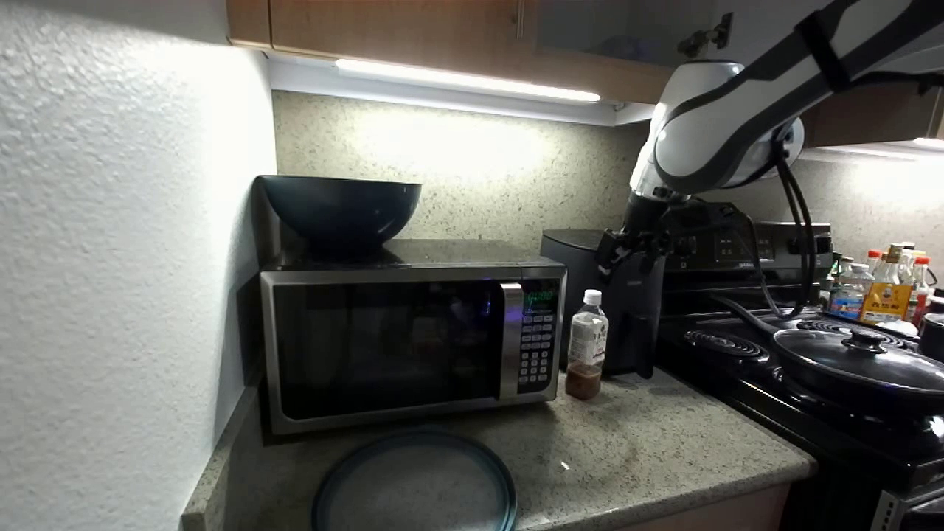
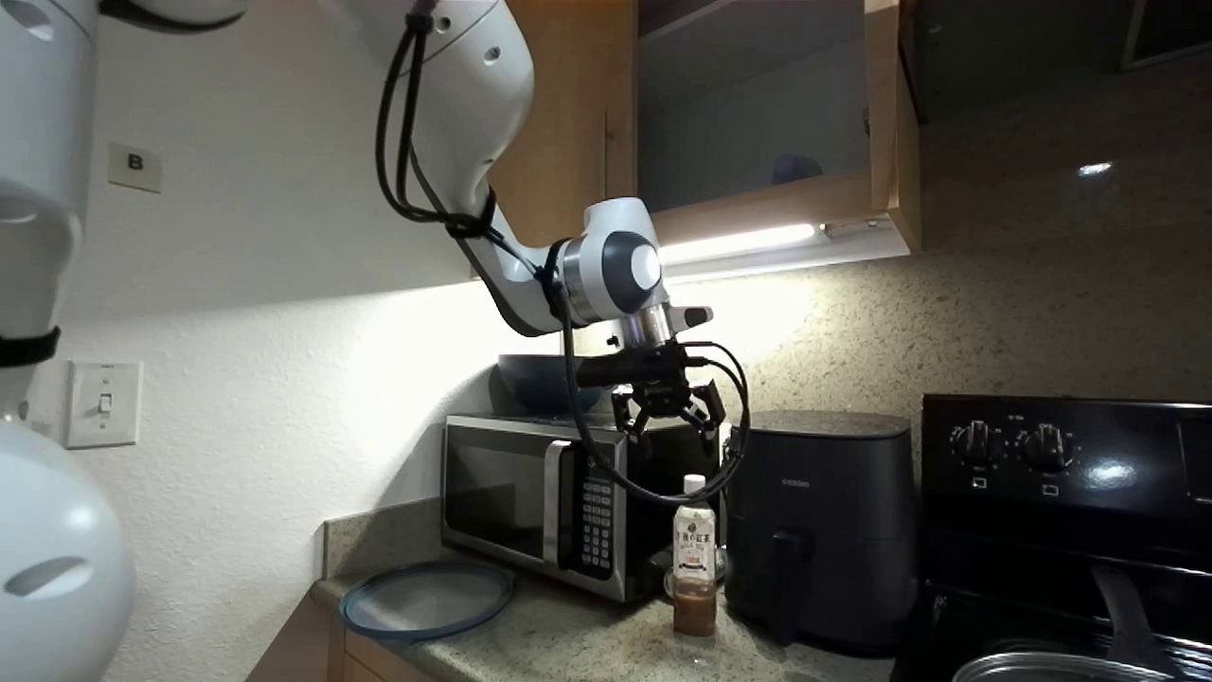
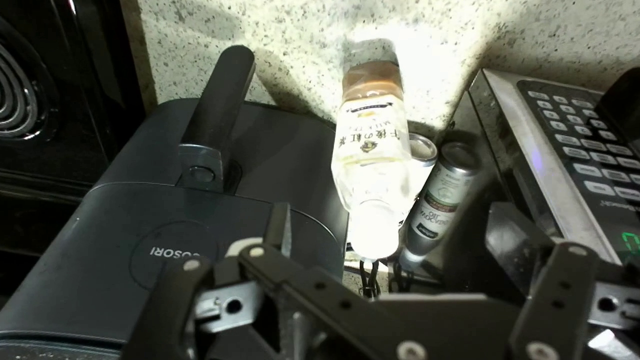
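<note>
At your far left, near the front left corner of the table (image 1: 634, 450), you have a round plate (image 1: 413, 479) with a blue rim, lying flat. Behind it the microwave (image 1: 391, 346) fills the back left of the table, door shut and facing the front edge, and a dark bowl (image 1: 343, 214) sits on its top, at the left end. Just right of the microwave, your wrist view shows an avocado oil can (image 3: 442, 200) lying on its side and a second can (image 3: 423, 150), mostly hidden.

Next comes your milk tea bottle (image 1: 588, 343), set back from the table's front edge and nearer the right edge than the left. It stands upright: long axis vertical, white cap (image 1: 592, 296) pointing up, base on the table, brown liquid (image 2: 695, 614) in the bottom. In the wrist view its cap end points toward your gripper (image 2: 670, 431), the base away. The gripper hangs above it, aimed down; its jaws stand wide apart, clear of the cap.

Just behind the bottle and to the right is your air fryer (image 2: 824, 511). Past the table's right edge you see the stove (image 1: 719, 376), carrying a lidded pan (image 1: 833, 361) with its handle toward the back; farther right stands a cluster of sauce bottles (image 1: 885, 287).
</note>
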Motion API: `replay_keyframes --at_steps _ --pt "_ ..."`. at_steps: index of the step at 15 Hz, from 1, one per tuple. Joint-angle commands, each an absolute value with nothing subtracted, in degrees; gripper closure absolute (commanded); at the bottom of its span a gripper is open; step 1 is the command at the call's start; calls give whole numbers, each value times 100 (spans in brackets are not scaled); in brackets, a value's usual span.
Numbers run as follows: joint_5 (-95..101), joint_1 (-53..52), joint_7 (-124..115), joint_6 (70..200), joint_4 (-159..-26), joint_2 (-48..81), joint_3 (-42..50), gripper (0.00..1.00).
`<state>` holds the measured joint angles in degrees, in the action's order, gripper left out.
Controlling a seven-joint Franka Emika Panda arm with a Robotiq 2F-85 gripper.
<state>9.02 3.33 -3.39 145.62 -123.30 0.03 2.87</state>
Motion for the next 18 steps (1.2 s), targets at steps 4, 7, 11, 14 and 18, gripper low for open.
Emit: replay_keyframes --at_steps 4,7,11,14,18 --pt "802 287 161 14138 -11401 743 253 0" --pt "896 260 -62 14134 -11450 725 281 0" --pt "896 257 -37 14078 -11280 906 285 0" --pt "882 270 -4 14062 -11079 1131 292 0" --pt "795 297 116 13961 -10728 1511 286 0"
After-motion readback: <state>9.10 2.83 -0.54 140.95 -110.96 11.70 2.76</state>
